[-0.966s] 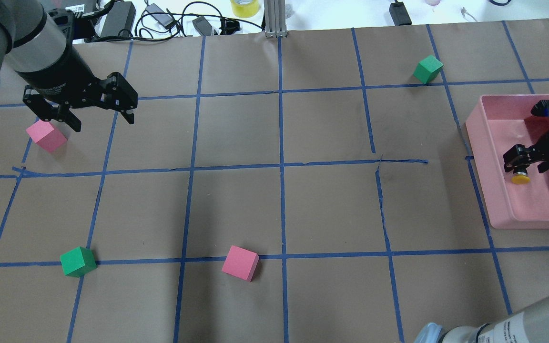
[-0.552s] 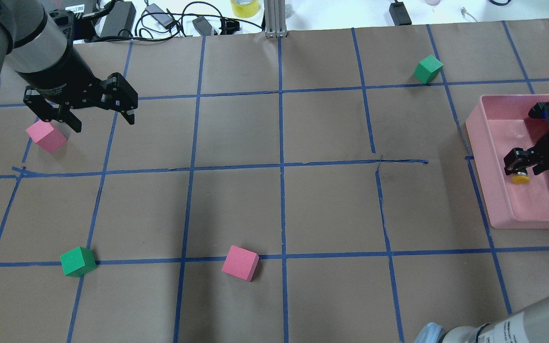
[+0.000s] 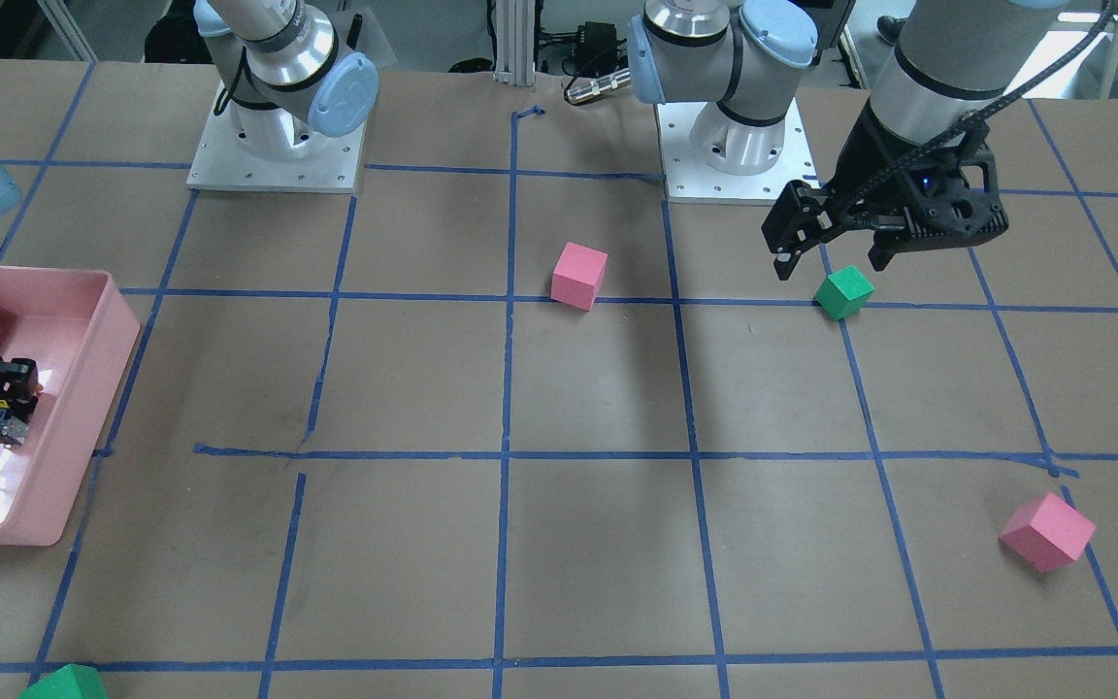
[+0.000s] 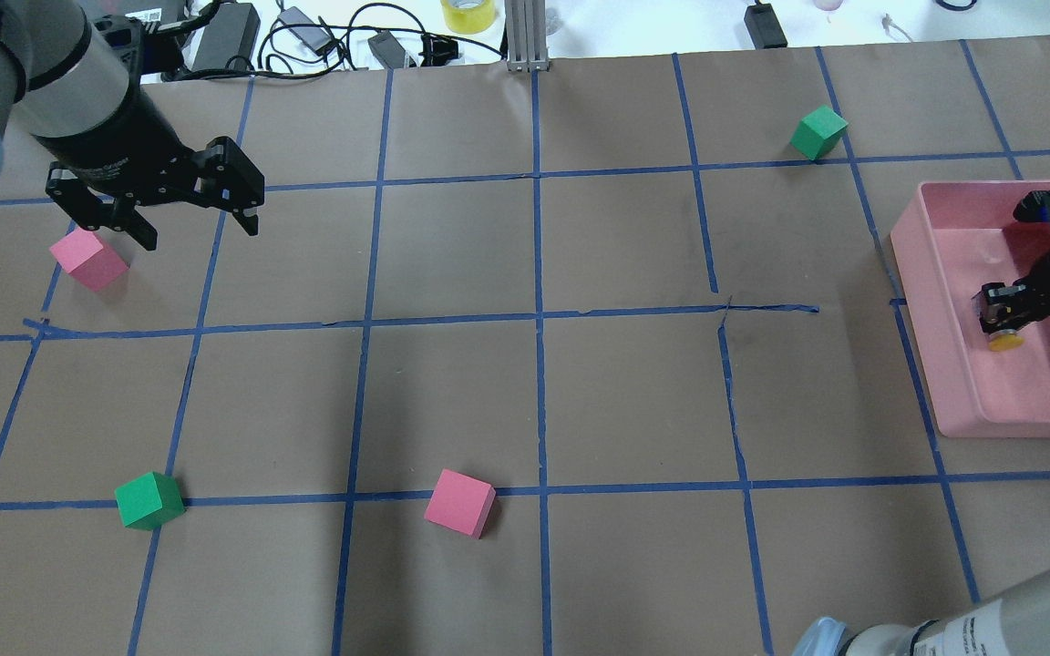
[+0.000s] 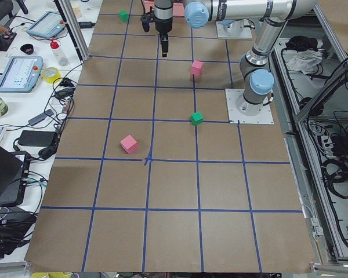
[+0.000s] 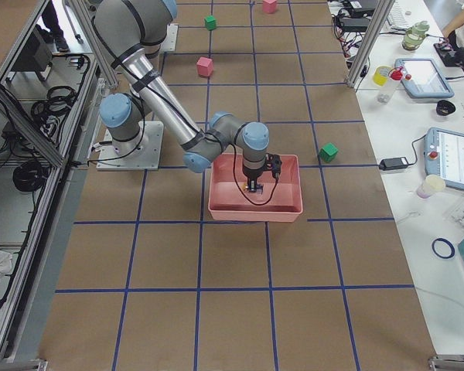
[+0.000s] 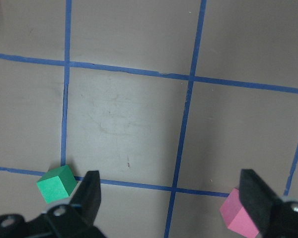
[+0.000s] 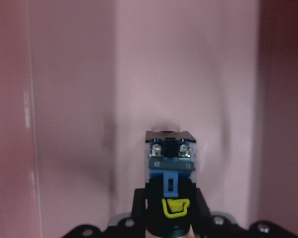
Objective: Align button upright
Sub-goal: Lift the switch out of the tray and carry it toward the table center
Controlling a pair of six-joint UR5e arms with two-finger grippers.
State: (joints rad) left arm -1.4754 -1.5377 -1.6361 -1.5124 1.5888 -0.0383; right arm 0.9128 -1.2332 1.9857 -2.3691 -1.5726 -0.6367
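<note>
The button sits inside the pink tray (image 4: 915, 328) at the table's right end. Its yellow cap (image 4: 1003, 342) shows just below my right gripper (image 4: 1001, 310), and its grey base block (image 8: 170, 157) shows in the right wrist view. It seems to lie tilted, not upright. The right gripper's fingers (image 8: 201, 206) press on both of its sides. In the front-facing view the gripper (image 3: 4, 396) is above the base block (image 3: 6, 428). My left gripper (image 4: 199, 232) is open and empty, above the table beside a pink cube (image 4: 87, 260).
A green cube (image 4: 149, 499) and a pink cube (image 4: 459, 503) lie at the near side. Another green cube (image 4: 818, 132) lies at the far right, near the tray. Cables and adapters lie along the far edge. The tray's walls (image 3: 93, 437) surround the right gripper.
The right gripper's fingers have drawn together around the button, and the yellow cap has shifted slightly right. The left arm has hardly moved.
</note>
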